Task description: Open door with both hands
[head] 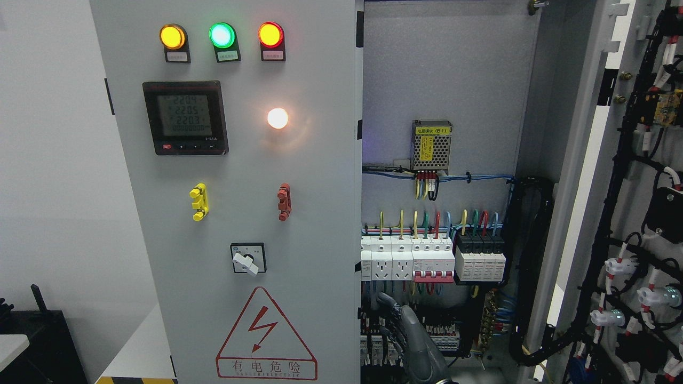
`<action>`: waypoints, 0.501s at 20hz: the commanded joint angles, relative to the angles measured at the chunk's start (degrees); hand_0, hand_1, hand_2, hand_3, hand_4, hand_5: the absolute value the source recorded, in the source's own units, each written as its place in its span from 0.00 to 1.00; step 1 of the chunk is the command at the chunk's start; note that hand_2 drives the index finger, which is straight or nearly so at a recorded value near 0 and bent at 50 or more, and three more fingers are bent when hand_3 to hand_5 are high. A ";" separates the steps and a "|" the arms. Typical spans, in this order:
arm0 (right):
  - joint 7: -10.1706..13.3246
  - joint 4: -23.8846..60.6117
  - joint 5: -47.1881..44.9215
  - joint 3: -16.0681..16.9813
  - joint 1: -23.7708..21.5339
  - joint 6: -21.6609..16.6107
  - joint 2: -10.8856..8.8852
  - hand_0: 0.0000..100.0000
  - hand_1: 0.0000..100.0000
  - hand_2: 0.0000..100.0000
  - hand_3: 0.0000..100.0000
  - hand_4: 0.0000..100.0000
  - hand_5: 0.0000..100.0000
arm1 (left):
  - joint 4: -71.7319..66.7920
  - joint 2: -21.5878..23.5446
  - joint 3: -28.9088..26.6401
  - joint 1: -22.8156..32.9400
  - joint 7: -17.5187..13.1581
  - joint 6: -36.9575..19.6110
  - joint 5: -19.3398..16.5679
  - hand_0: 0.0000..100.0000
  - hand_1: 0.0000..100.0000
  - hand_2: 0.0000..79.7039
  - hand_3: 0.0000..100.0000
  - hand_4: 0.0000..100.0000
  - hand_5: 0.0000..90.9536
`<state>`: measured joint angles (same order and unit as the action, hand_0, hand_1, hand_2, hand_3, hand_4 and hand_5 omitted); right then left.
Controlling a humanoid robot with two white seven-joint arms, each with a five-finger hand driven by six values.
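Note:
The grey cabinet's left door [315, 176] stands closed, with three lit lamps, a meter and a rotary switch on its face. Swung out at the far right, the right door [592, 176] shows its wired inner side. Between them the cabinet interior [443, 74] lies exposed. My right hand [392, 320], in a grey glove, rises from the bottom edge just right of the left door's free edge, in front of the lower terminal rows. Its fingers [385, 303] point up and to the left, relaxed, holding nothing. The left arm is out of the picture.
Breakers and sockets [432, 258] run across the interior above my hand, and a power supply [431, 140] sits higher up. Black cable bundles [525, 266] hang at the hinge side. A dark object [37, 341] stands at the lower left by the white wall.

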<state>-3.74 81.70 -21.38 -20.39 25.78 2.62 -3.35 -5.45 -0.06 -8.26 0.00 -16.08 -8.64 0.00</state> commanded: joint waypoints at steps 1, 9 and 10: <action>-0.04 -1.11 -2.17 -0.18 0.33 0.37 -0.87 0.00 0.00 0.00 0.00 0.00 0.00 | 0.00 -1.87 0.00 1.76 -0.09 0.02 0.18 0.00 0.00 0.00 0.00 0.04 0.00; -0.04 -1.02 -2.62 -0.18 0.94 0.98 -0.78 0.00 0.00 0.00 0.00 0.00 0.00 | 0.00 -1.87 0.00 1.76 -0.09 0.02 0.18 0.00 0.00 0.00 0.00 0.04 0.00; -0.04 -1.02 -2.62 -0.18 1.20 1.07 -0.78 0.00 0.00 0.00 0.00 0.00 0.00 | 0.00 -1.87 0.00 1.76 -0.09 0.02 0.18 0.00 0.00 0.00 0.00 0.04 0.00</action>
<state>-3.75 81.08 -23.52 -20.49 26.33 3.54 -3.86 -5.45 -0.03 -8.26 0.00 -16.14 -8.64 0.00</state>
